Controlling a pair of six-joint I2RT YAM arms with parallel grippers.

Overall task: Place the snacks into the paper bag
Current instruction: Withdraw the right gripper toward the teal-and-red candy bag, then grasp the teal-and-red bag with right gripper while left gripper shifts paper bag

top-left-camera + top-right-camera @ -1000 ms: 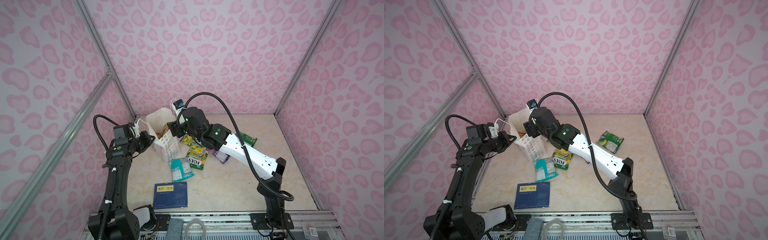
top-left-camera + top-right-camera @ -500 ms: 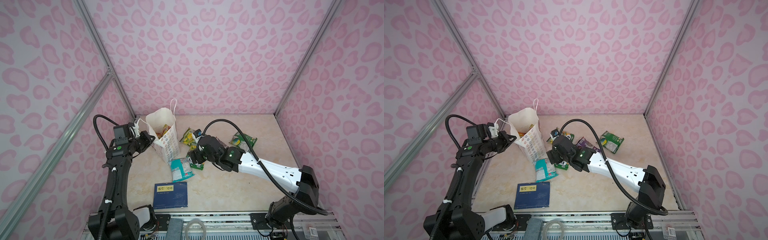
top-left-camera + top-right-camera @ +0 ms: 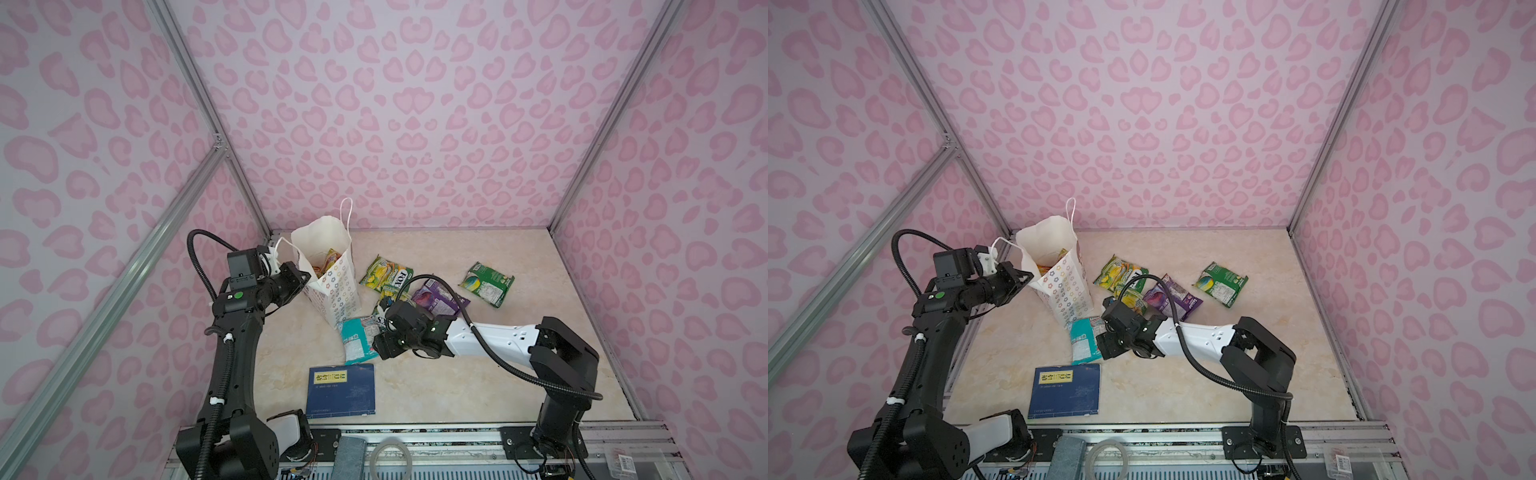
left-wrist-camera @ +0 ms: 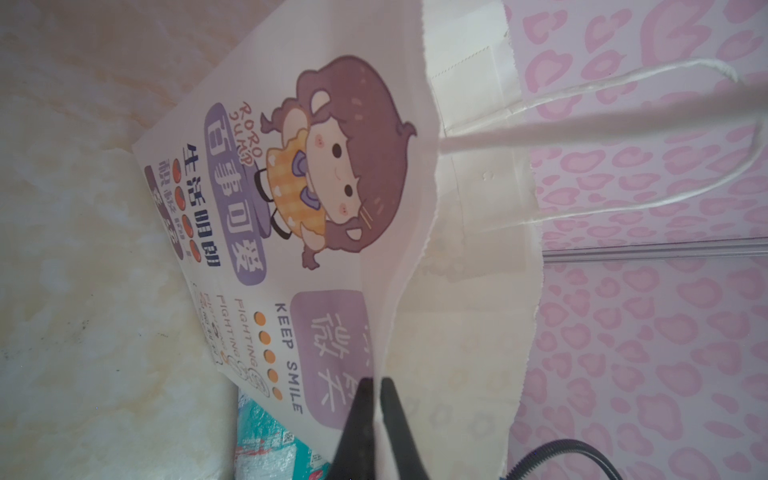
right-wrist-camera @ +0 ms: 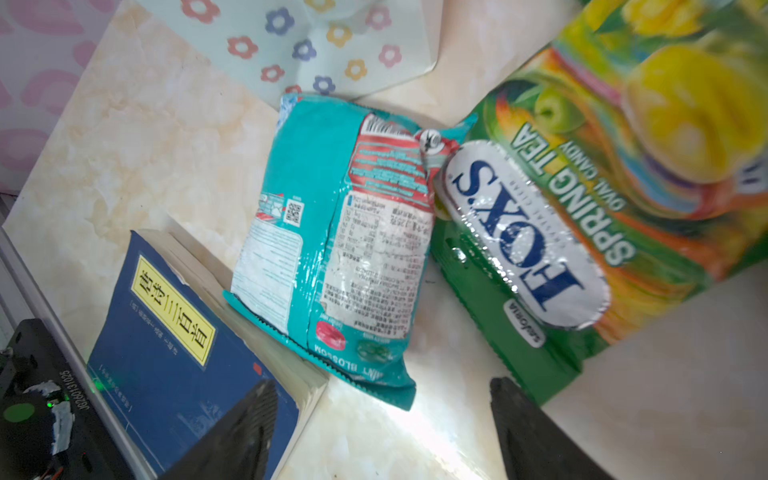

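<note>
The white paper bag [image 3: 334,286] [image 3: 1064,286] stands open at the back left, with orange and yellow snacks [image 3: 330,259] inside. My left gripper [image 4: 376,380] [image 3: 302,276] is shut on the bag's rim. On the table lie a teal packet [image 3: 356,338] [image 5: 340,232], two green-yellow FOX'S packets [image 3: 384,276] [image 5: 582,187], a purple one [image 3: 436,297] and a green one [image 3: 486,284]. My right gripper [image 5: 382,384] [image 3: 380,347] hangs low and open beside the teal packet's end, with nothing between its fingers.
A dark-blue book [image 3: 341,388] [image 5: 166,332] with a yellow label lies near the front edge, touching the teal packet's corner. Pink patterned walls close in the back and both sides. A metal rail [image 3: 415,432] runs along the front.
My right arm has swung from above the bag's mouth down to the table by the teal packet. The left arm and the bag have stayed put.
</note>
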